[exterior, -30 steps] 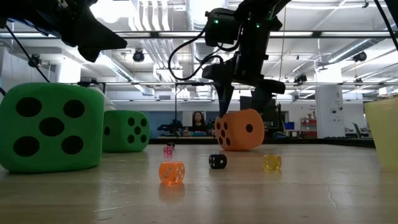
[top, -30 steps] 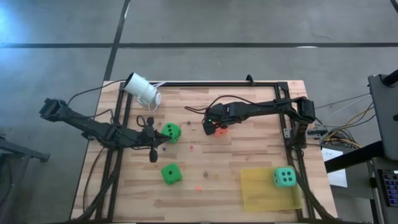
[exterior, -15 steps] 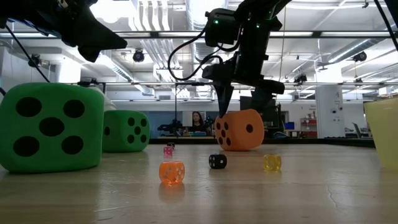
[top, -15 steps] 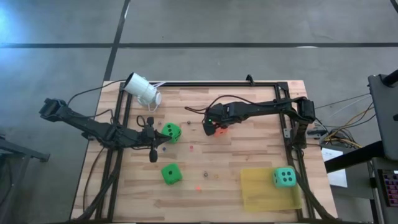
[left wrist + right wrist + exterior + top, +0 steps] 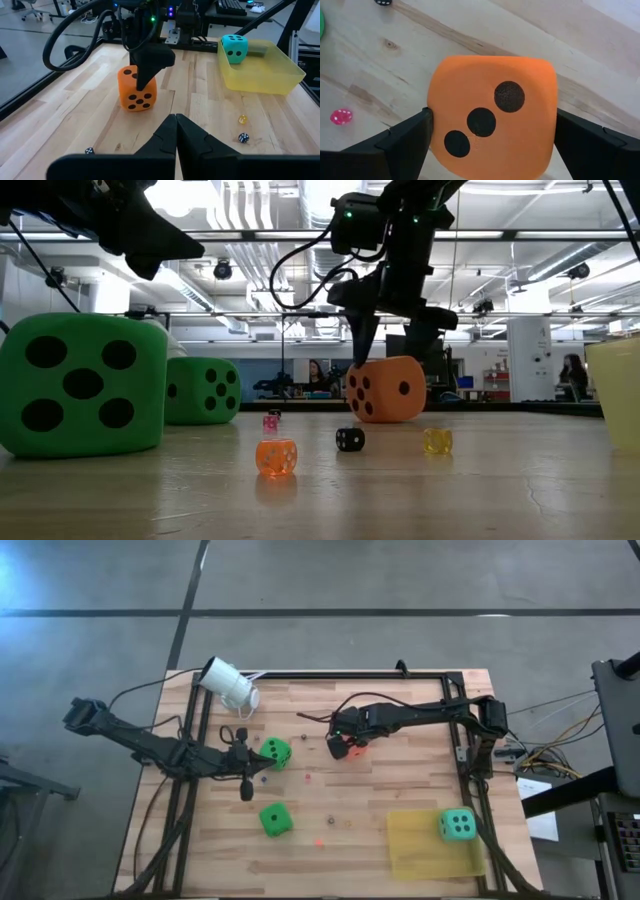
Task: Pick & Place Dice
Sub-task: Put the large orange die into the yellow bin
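**Orange-red die: handling notes, right gripper straddling it**

Orange-red die (image 5: 492, 117) sits on the counter (image 5: 400, 790), three-pip face up. Right gripper (image 5: 490, 130) is spread wide, one finger beside each flank, not yet squeezing. Looks like soft foam: light, compressible, matte, probably not slippery. Best hold: the two opposite flat side faces, mid-height, with a modest pinch to avoid deforming it. Teal die (image 5: 459, 826) already lies in the yellow tray (image 5: 415, 850). Left gripper (image 5: 175, 131) clenched, empty, waiting near a green die (image 5: 276, 751).

yellow tray (image 5: 420, 850), white camera (image 5: 228, 684), perhaps
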